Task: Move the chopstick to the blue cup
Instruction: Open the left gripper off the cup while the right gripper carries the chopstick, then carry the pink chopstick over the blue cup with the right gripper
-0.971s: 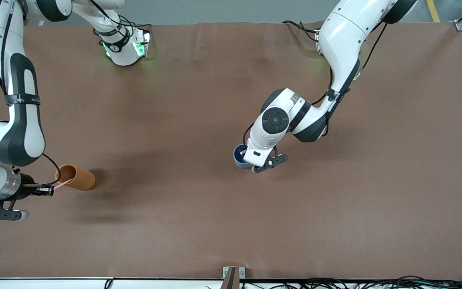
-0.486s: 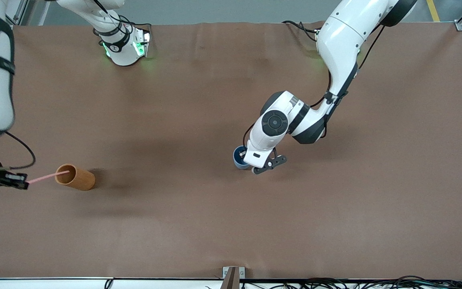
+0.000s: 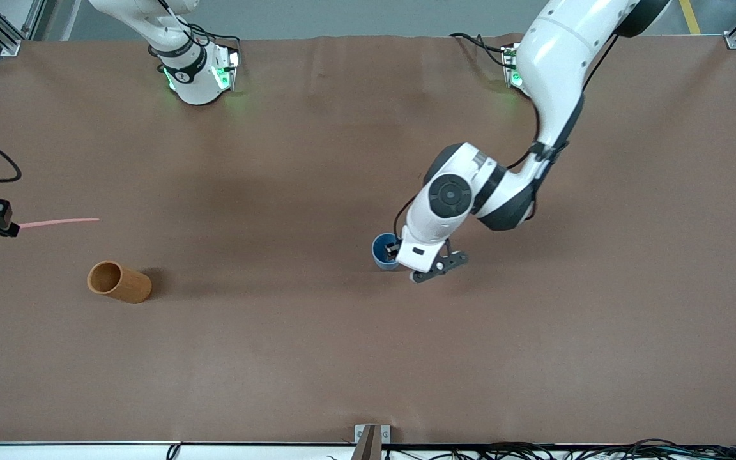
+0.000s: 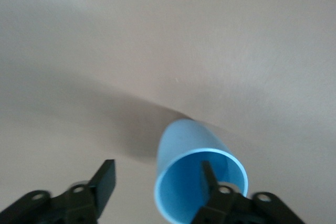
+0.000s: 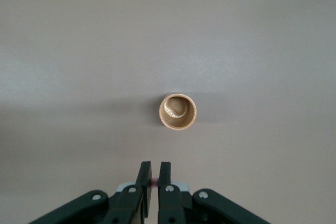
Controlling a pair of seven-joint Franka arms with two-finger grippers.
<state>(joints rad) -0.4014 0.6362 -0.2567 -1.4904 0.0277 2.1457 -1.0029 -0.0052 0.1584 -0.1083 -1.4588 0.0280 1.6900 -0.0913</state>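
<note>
Right tool (image 3: pixel 10 228) clenched on chopstick (image 3: pixel 61 222), high above the bench (image 3: pixel 278 358). Left tool (image 4: pixel 157 182) spread wide astride blue cup (image 4: pixel 191 156) rim.

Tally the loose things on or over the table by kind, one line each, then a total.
Cups: 2, the blue cup and the orange-brown cup
Chopsticks: 1, the pink chopstick, held up by the right claw
Total: 3

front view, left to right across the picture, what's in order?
right gripper → chopstick → orange-brown cup → blue cup → left gripper
</note>
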